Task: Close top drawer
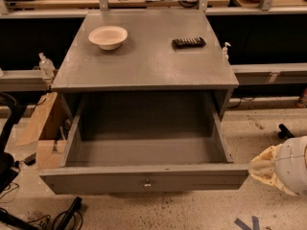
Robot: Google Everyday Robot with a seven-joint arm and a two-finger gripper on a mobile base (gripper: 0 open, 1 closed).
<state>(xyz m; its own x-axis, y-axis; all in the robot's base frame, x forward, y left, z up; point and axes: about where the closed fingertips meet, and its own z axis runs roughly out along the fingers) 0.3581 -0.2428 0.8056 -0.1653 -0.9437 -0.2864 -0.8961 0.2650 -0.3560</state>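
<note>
The top drawer [144,178] is a wide, deep grey box pulled far out of the grey cabinet [144,61]. Its inside is bare. Its flat front panel faces the camera, with a small round metal knob [147,182] at centre. My gripper [263,169], cream and white, is at the lower right, level with the front panel. It is right beside the panel's right end and seems to touch that corner. No other drawers show.
A white bowl [108,36] and a black remote-like bar [189,42] lie on the cabinet top. A cardboard box [41,128] leans at the cabinet's left. Cables [62,217] lie on the floor at bottom left. Small bottles [45,65] stand on the side rails.
</note>
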